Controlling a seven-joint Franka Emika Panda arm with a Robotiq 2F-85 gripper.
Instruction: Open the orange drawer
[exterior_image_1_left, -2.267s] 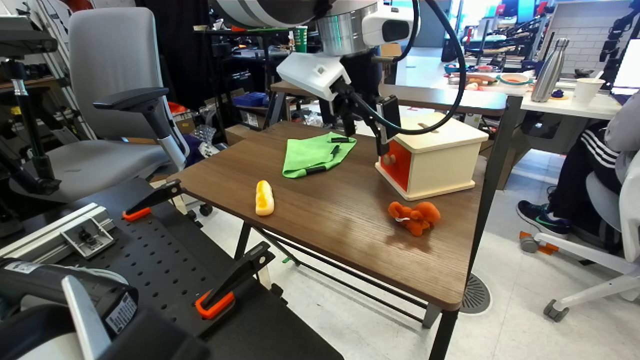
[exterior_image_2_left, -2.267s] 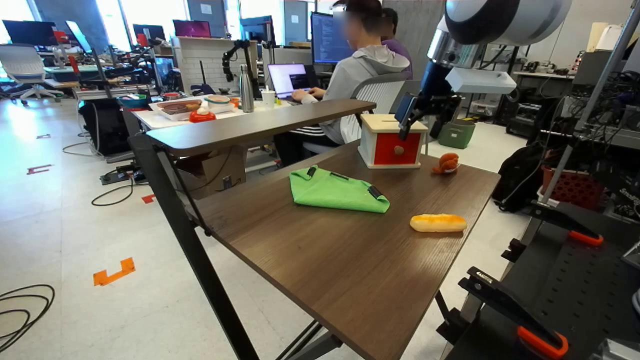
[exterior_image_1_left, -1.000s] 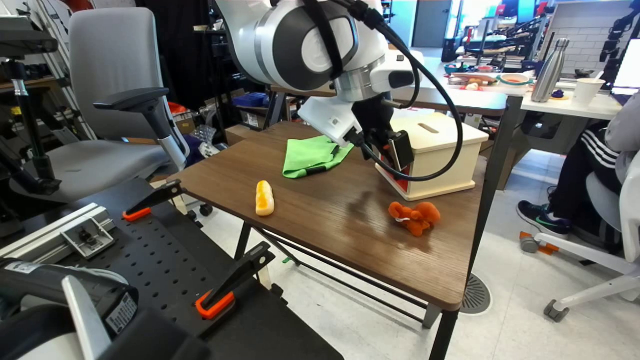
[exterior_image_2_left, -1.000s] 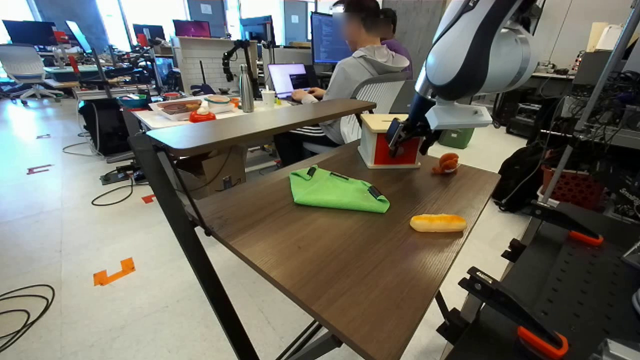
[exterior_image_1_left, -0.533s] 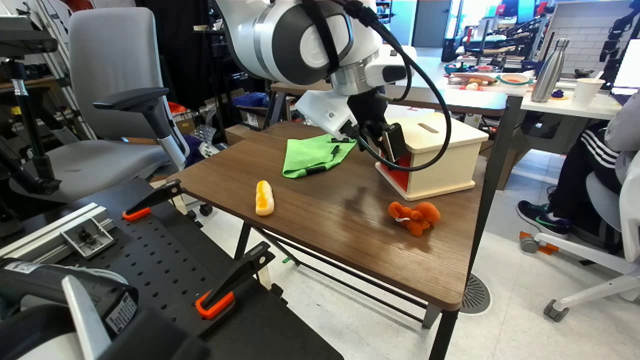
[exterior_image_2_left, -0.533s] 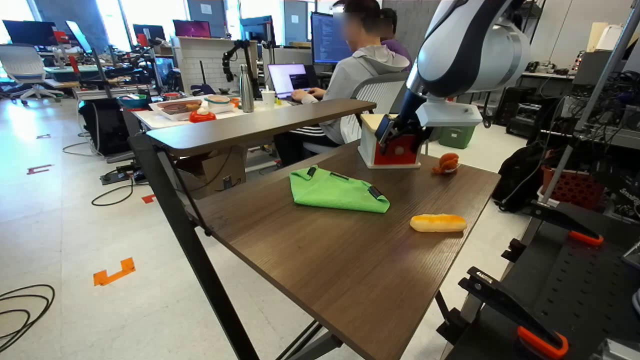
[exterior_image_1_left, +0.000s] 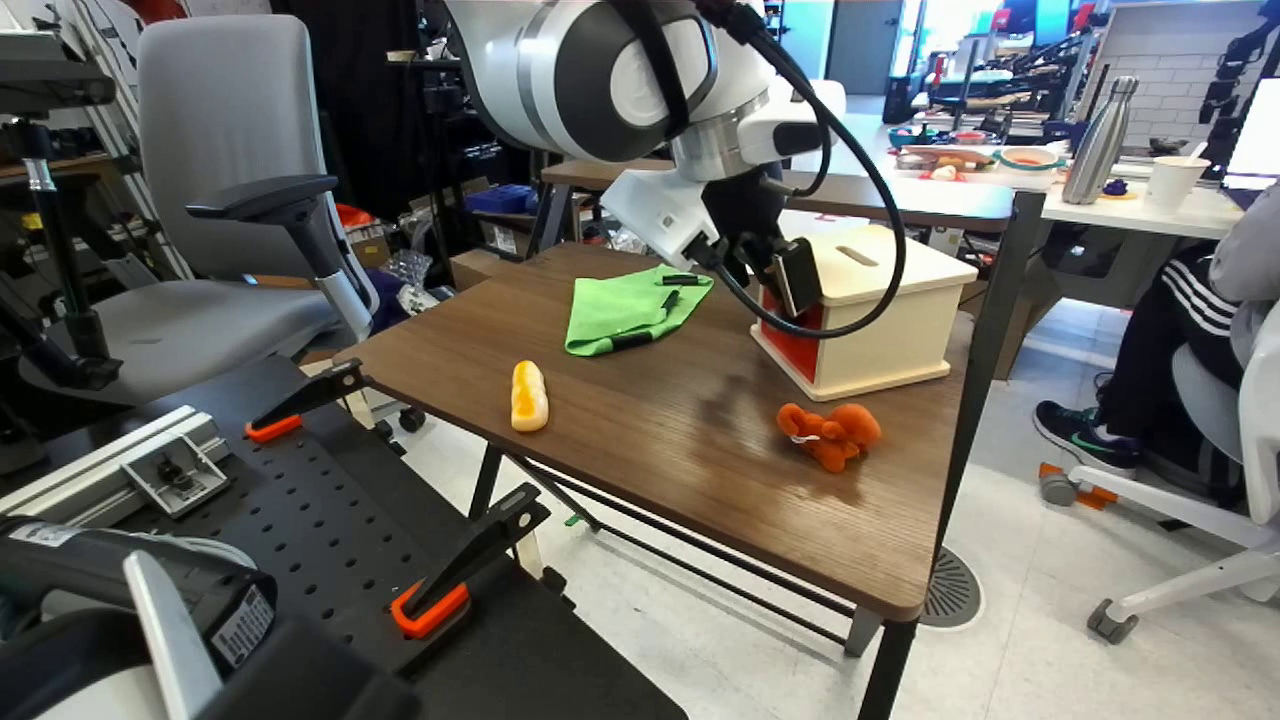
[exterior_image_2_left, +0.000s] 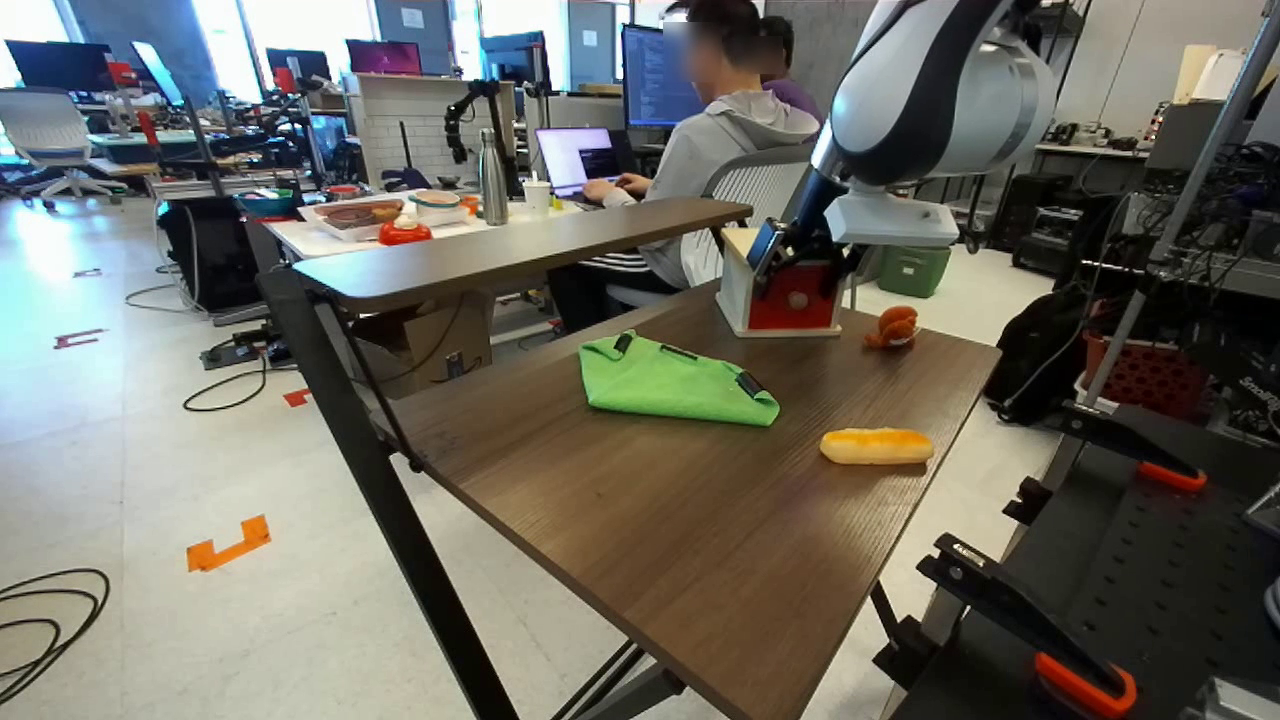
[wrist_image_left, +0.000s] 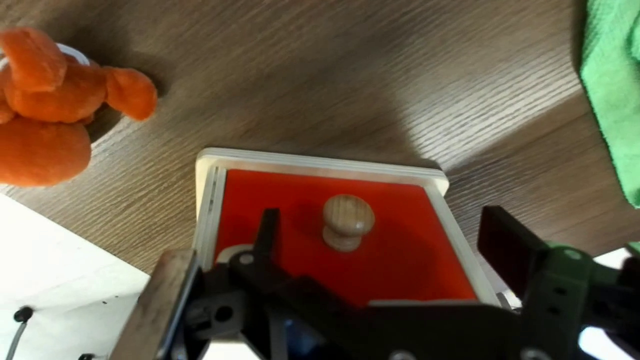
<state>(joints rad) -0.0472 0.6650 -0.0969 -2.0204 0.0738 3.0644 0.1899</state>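
Observation:
The orange drawer (exterior_image_2_left: 778, 318) is an orange-red front with a round wooden knob (wrist_image_left: 348, 216), set in a light wooden box (exterior_image_1_left: 885, 335). In the wrist view the drawer front (wrist_image_left: 385, 260) lies level with the box frame, so it looks closed. My gripper (wrist_image_left: 382, 215) is open, with one finger left of the knob and the other well to the right, past the box's side. The knob sits nearer the left finger, and nothing is held. In both exterior views my gripper (exterior_image_1_left: 770, 285) (exterior_image_2_left: 800, 282) is tilted down in front of the drawer, partly covering it.
A lumpy orange-red plush toy (exterior_image_1_left: 832, 435) lies beside the box, also in the wrist view (wrist_image_left: 50, 115). A green cloth (exterior_image_2_left: 675, 385) lies on the other side of the table. A yellow bread-like object (exterior_image_2_left: 877, 446) lies near the edge. A raised shelf (exterior_image_2_left: 520, 250) stands behind.
My gripper has come down from above to the drawer front. In the last half second it has shifted slightly toward the box and up. The drawer, box and other objects have not moved.

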